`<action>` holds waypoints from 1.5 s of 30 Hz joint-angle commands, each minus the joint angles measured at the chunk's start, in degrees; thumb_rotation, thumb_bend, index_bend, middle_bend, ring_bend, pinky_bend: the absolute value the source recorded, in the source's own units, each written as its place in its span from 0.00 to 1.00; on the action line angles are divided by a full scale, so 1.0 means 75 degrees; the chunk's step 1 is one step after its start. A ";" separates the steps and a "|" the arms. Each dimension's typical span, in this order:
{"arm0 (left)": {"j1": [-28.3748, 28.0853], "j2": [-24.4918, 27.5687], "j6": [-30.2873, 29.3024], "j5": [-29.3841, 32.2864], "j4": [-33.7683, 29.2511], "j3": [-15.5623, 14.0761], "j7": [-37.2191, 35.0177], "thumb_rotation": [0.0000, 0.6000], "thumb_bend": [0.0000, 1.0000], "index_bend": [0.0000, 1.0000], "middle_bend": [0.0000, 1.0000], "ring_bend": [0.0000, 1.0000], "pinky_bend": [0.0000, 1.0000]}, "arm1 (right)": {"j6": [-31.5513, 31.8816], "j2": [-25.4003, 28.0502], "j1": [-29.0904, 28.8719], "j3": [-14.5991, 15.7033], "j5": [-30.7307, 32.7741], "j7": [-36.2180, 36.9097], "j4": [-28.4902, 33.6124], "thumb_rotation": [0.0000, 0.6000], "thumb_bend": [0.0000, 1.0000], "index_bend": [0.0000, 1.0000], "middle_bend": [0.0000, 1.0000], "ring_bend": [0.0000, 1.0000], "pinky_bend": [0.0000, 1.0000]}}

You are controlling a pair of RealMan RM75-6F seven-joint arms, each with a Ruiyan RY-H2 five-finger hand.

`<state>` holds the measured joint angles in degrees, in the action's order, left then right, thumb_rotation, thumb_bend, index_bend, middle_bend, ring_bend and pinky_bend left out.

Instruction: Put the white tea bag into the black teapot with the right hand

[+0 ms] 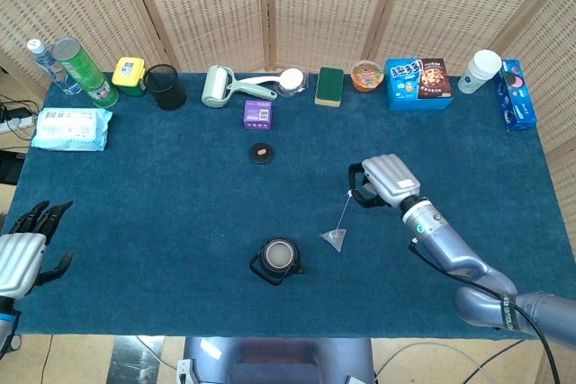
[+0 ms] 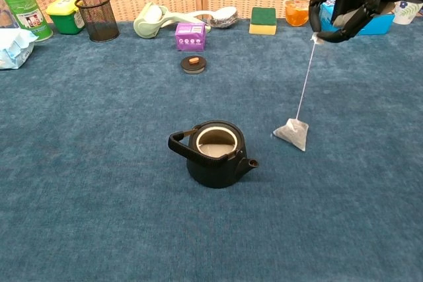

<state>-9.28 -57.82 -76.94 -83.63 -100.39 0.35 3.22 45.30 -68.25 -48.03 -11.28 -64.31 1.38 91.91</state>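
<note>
Head view: right robot hand [image 1: 385, 179] pinching the string of the white tea bag [image 1: 334, 239], bag dangling right of the black teapot [image 1: 278, 260] near the desk's front edge. Best carried leftward until plumb over the lidless mouth, then lowered slowly. Left robot hand [image 1: 25, 247] idle off the left edge, fingers apart, holding nothing. Teapot lid [image 1: 261, 153] and purple box [image 1: 257, 114] lying toward the back edge, well clear.

Chest view: string taut and slanted, bag seemingly off the cloth, likely to swing. Teapot handle [image 2: 183, 144] on the far side from the bag, spout [image 2: 249, 162] pointing toward it; nothing blocking the opening.
</note>
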 commanded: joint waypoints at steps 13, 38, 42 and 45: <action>0.0100 0.0105 -0.0247 -0.0073 -0.0057 0.0041 -0.0090 1.00 0.45 0.03 0.14 0.00 0.12 | 0.0181 0.0988 0.0430 -0.0380 -0.1349 0.2033 0.0930 1.00 0.52 0.65 1.00 1.00 1.00; 0.0210 0.0195 -0.0519 -0.0265 0.0012 0.0064 -0.0369 1.00 0.45 0.03 0.14 0.00 0.12 | 0.0705 0.1644 0.0675 -0.0394 -0.2287 0.2476 0.2342 1.00 0.52 0.66 1.00 1.00 1.00; 0.0250 0.0213 -0.0579 -0.0304 0.0038 0.0050 -0.0438 1.00 0.45 0.03 0.14 0.00 0.12 | 0.0705 0.1639 0.0615 -0.0407 -0.2421 0.2547 0.2507 1.00 0.52 0.66 1.00 1.00 1.00; 0.0286 0.0231 -0.0622 -0.0315 0.0059 0.0042 -0.0507 1.00 0.45 0.03 0.14 0.00 0.12 | 0.0720 0.1611 0.0573 -0.0410 -0.2524 0.2601 0.2574 1.00 0.52 0.66 1.00 1.00 1.00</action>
<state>-7.20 -56.13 -81.53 -85.96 -99.99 0.69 -0.50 50.65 -56.07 -43.59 -14.33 -83.03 20.73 111.03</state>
